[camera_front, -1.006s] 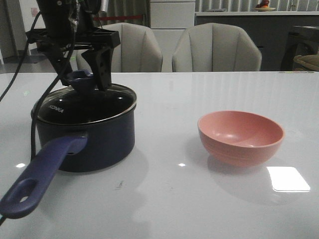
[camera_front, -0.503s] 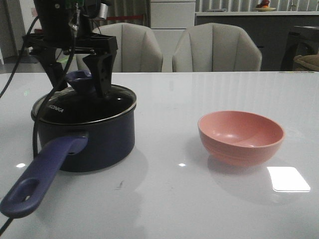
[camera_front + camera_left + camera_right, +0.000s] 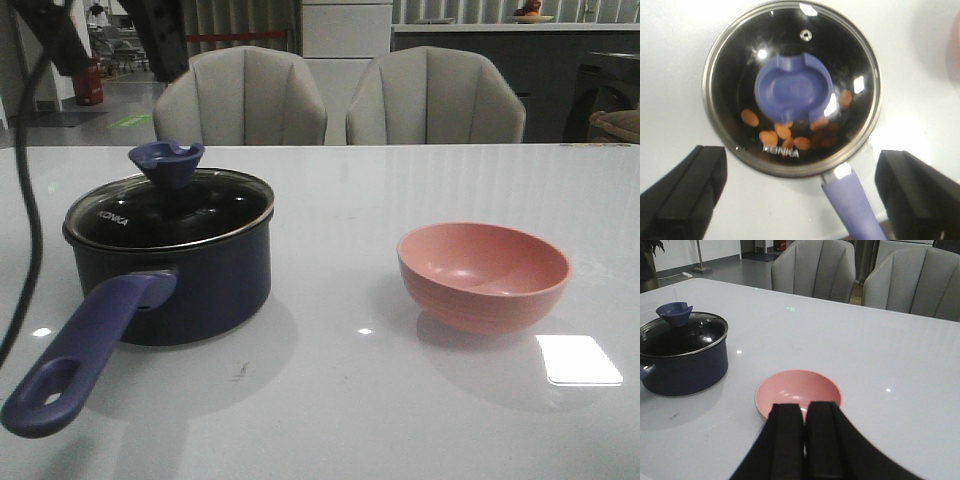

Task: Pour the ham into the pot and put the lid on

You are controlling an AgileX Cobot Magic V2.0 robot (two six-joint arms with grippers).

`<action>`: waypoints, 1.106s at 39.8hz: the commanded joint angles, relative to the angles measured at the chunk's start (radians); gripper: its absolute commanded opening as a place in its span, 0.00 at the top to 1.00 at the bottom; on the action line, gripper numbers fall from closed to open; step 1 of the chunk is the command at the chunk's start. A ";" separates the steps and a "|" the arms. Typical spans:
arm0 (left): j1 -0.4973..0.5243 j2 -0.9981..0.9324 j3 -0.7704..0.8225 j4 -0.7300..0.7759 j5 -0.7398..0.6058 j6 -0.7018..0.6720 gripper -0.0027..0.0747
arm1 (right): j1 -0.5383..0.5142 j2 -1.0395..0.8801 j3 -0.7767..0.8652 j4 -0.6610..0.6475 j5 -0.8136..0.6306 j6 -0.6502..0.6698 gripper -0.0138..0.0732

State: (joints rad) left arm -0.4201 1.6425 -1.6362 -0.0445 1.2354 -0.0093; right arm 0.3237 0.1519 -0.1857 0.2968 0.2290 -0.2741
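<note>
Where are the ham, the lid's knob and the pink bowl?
ham (image 3: 782,132): left wrist view, several pieces under the glass.
lid's knob (image 3: 167,160): front view, its blue side.
pink bowl (image 3: 484,303): front view, its outer wall.

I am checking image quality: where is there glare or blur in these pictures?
Front view: a bright window reflection on the table, right of the pink bowl. Left wrist view: soft focus, white glints on the lid. Right wrist view: the right gripper is blurred.

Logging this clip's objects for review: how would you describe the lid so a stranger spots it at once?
On the white table, look left of the pink bowl to the dark navy pot with the long purple-blue handle. The lid sits on top of it: round dark glass, steel rim, blue notched knob, and white KONKA lettering, the only lettering on any item.
</note>
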 commanded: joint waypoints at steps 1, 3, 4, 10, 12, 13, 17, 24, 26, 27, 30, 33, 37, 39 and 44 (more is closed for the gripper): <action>-0.006 -0.161 0.064 -0.012 -0.071 0.000 0.17 | -0.001 0.008 -0.027 0.004 -0.069 -0.007 0.66; -0.006 -0.222 0.106 -0.010 -0.094 0.000 0.17 | -0.001 0.008 -0.027 0.004 -0.069 -0.007 0.66; -0.006 -0.247 0.136 -0.010 -0.111 0.000 0.17 | -0.001 0.008 -0.027 0.004 -0.069 -0.007 0.66; -0.006 -0.442 0.303 -0.010 -0.227 0.000 0.17 | -0.001 0.008 -0.027 0.004 -0.069 -0.007 0.66; -0.006 -0.505 0.362 -0.012 -0.279 0.000 0.17 | -0.001 0.008 -0.027 0.004 -0.069 -0.007 0.66; -0.006 -0.532 0.398 -0.012 -0.306 0.000 0.17 | -0.001 0.008 -0.027 0.004 -0.069 -0.007 0.66; -0.006 -0.675 0.528 -0.012 -0.397 0.000 0.17 | -0.001 0.008 -0.027 0.004 -0.069 -0.007 0.66; -0.006 -0.935 0.772 -0.014 -0.568 0.000 0.17 | -0.001 0.008 -0.027 0.004 -0.069 -0.007 0.66; -0.006 -1.013 0.834 -0.014 -0.602 0.000 0.17 | -0.001 0.008 -0.027 0.004 -0.069 -0.007 0.66; -0.006 -1.057 0.868 -0.012 -0.617 0.000 0.17 | -0.001 0.008 -0.027 0.004 -0.069 -0.007 0.66; -0.006 -1.177 0.948 -0.010 -0.647 0.000 0.17 | -0.001 0.008 -0.027 0.004 -0.069 -0.007 0.66; -0.006 -1.291 1.032 -0.010 -0.661 0.000 0.17 | -0.001 0.008 -0.027 0.004 -0.069 -0.007 0.66; -0.006 -1.427 1.114 -0.010 -0.659 0.000 0.22 | -0.001 0.008 -0.027 0.004 -0.069 -0.007 0.66; -0.006 -1.489 1.147 -0.010 -0.659 0.000 0.31 | -0.001 0.008 -0.027 0.004 -0.069 -0.007 0.66; -0.006 -1.618 1.221 -0.010 -0.697 0.000 0.66 | -0.001 0.008 -0.027 0.004 -0.069 -0.007 0.66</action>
State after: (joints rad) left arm -0.4201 0.0752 -0.4281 -0.0482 0.6570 -0.0093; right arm 0.3237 0.1519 -0.1857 0.2968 0.2306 -0.2741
